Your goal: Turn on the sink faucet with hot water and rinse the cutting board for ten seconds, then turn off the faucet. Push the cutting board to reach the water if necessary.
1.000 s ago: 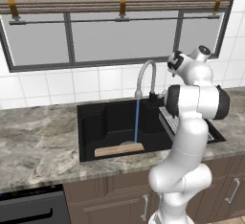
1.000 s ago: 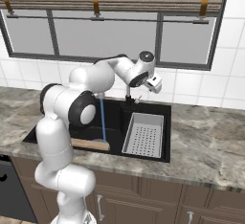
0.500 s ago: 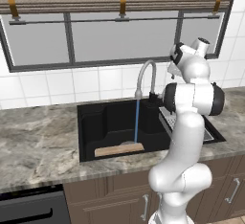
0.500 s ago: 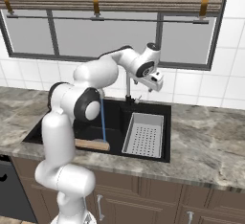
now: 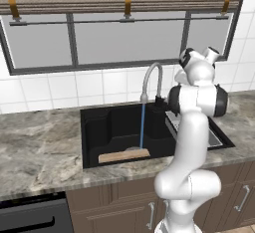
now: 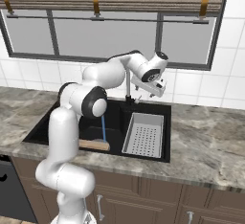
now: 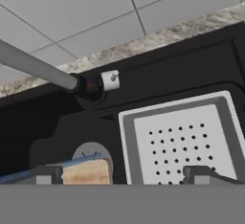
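Observation:
The black sink (image 5: 112, 127) holds the tan cutting board (image 5: 124, 155), which lies flat against the front wall. From the silver gooseneck faucet (image 5: 151, 75) a blue stream of water (image 5: 142, 127) falls just behind the board, by the drain. My gripper (image 6: 145, 94) hovers open above the faucet's base, to the right of the spout, with nothing between its fingers. In the hand view the fingertips (image 7: 48, 174) stand wide apart, and the faucet's dark base (image 7: 91, 88) with its small white handle (image 7: 110, 80) lies ahead of them. The cutting board's end (image 7: 86, 171) and the water (image 7: 48, 168) show low on the left.
A grey perforated drainboard tray (image 6: 143, 134) fills the right part of the basin. Marble counter (image 5: 40, 137) surrounds the sink, with a tiled wall and a window behind. My arm's elbow (image 5: 199, 100) blocks the basin's right side in the left base view.
The hand has dropped a little and moved in toward the faucet's base. The water keeps running and the board has not moved.

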{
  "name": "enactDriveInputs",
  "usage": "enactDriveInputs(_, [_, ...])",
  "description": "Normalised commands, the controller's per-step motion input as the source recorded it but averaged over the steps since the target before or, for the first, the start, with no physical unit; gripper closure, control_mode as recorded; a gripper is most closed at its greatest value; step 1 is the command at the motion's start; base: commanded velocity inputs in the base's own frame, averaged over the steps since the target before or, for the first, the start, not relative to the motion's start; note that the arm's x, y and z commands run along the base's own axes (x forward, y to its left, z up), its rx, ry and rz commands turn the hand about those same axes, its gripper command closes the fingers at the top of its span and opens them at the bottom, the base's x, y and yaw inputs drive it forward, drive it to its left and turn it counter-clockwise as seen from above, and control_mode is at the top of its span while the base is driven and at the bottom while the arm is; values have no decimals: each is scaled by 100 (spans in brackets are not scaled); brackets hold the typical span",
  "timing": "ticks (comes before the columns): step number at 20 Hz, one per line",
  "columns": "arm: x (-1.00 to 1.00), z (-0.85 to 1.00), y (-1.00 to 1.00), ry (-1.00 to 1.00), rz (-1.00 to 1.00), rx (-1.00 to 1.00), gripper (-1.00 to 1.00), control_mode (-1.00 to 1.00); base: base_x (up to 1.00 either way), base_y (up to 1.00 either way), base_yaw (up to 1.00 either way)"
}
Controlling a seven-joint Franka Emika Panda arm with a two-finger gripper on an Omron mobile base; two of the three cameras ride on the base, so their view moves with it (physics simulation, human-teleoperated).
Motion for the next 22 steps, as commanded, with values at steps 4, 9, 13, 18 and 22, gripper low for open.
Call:
enactDriveInputs(4, [16,-33,16,0,2,0,-100,-100,0,0,0])
enactDriveInputs(9, [33,-28,21,0,0,0,-100,-100,0,0,0])
enactDriveInputs(13, [38,-24,9,-3,0,0,-100,-100,0,0,0])
enactDriveInputs(18, [10,-9,-15,-4,0,1,-100,-100,0,0,0])
enactDriveInputs(22, [1,0,-14,-2,0,0,-100,-100,0,0,0])
